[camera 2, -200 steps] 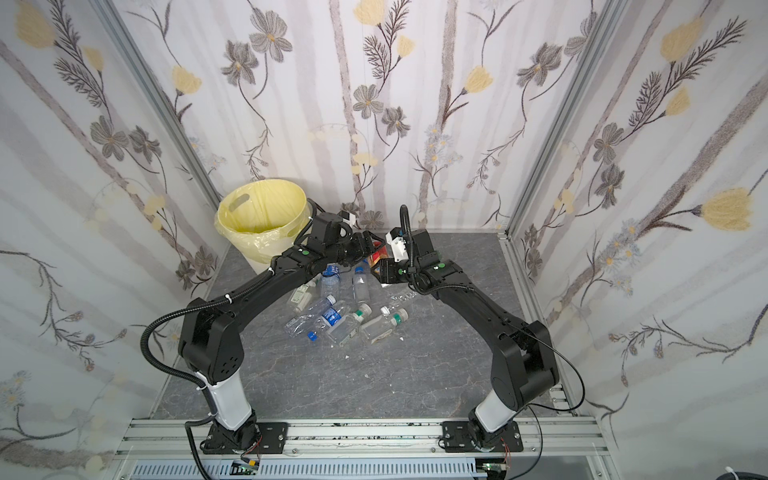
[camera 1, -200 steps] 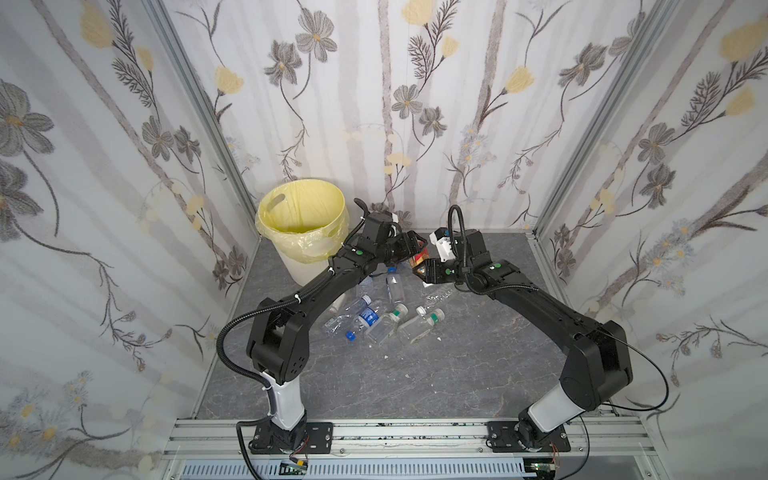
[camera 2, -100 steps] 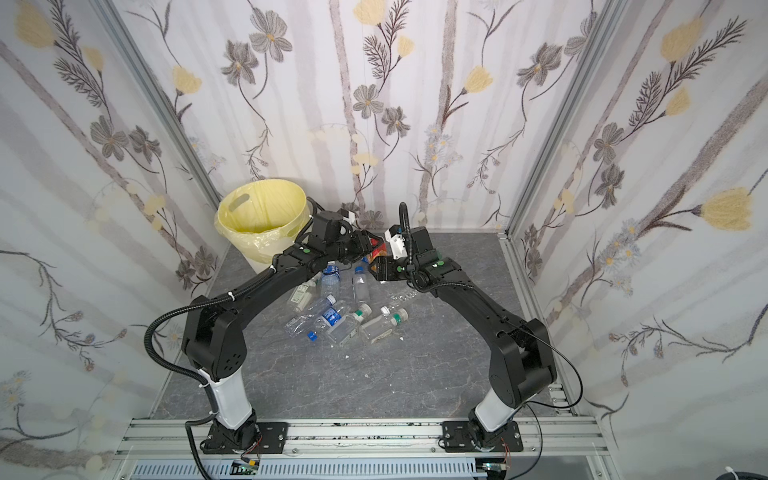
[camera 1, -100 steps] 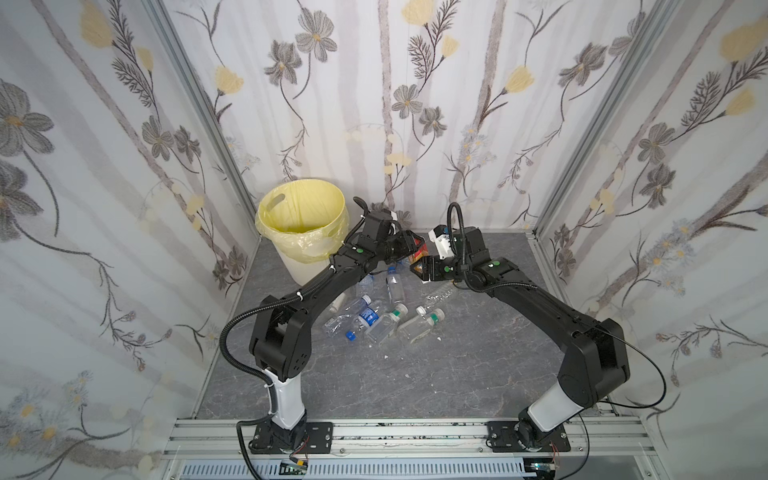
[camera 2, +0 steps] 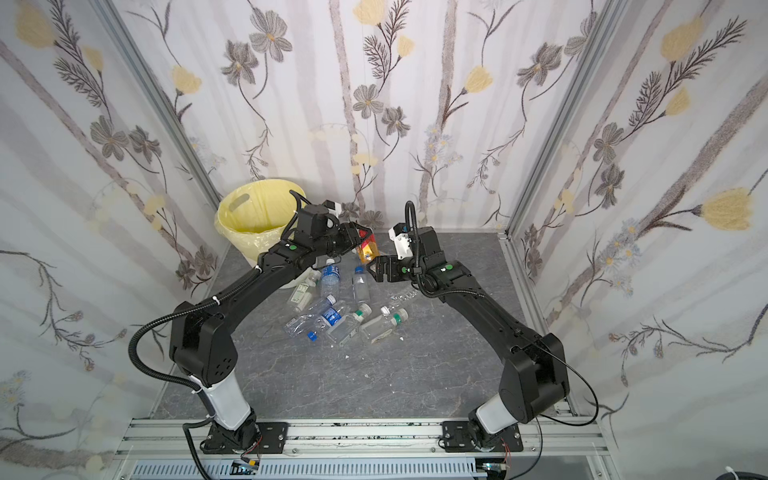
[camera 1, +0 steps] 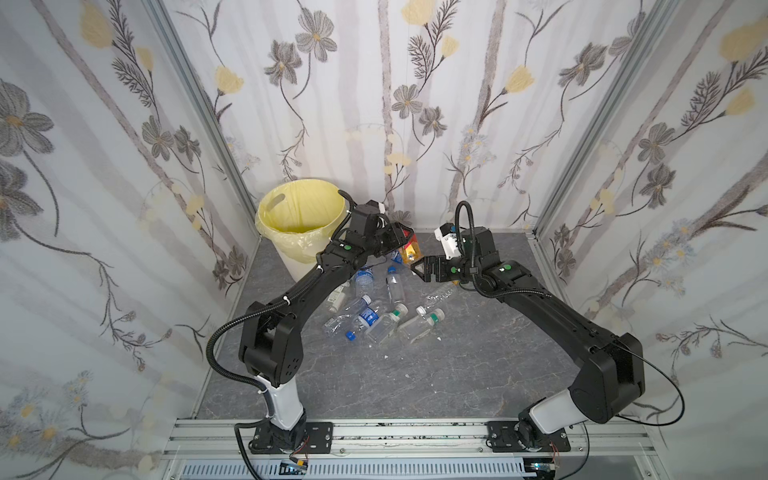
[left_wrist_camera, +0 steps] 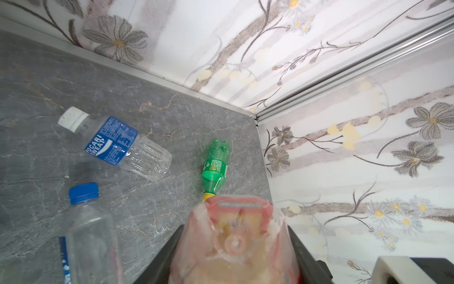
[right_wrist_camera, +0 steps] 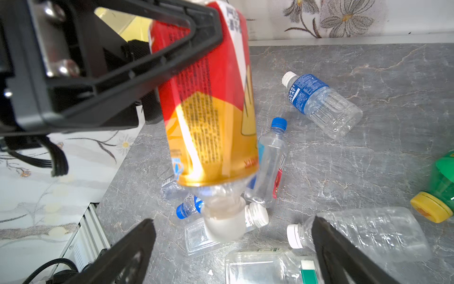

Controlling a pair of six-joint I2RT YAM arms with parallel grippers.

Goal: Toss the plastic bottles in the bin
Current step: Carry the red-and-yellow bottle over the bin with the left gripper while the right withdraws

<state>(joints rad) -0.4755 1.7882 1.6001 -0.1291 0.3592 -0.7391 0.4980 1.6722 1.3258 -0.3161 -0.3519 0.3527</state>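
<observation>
The left gripper [camera 1: 400, 237] is clamped on the red-orange labelled bottle [camera 1: 409, 251], which hangs cap down just beside the bin [camera 1: 277, 243], on its side away from the near wall and clear of its mouth. In the left wrist view only the blurred base of this bottle shows, and the jaws are no more than dark edges either side of it.

The right gripper [camera 1: 419, 268] is spread wide. In the right wrist view its two fingers [right_wrist_camera: 132, 253] stand either side of the bottle's white cap without touching it.

The left arm [camera 1: 316, 282] crosses in front of the bin and covers part of its rim and wall; the bottom of the yellow liner cannot be seen.

The loose bottles [camera 1: 374, 316] lie on the grey floor [camera 1: 415, 374] near the bin's foot, nearer the camera than the bin. Those closest to the bin are partly under the left arm, so their number is hard to tell. A green bottle [left_wrist_camera: 215, 163] lies further from the bin, under the right arm; the right wrist view cuts it off at the edge.
</observation>
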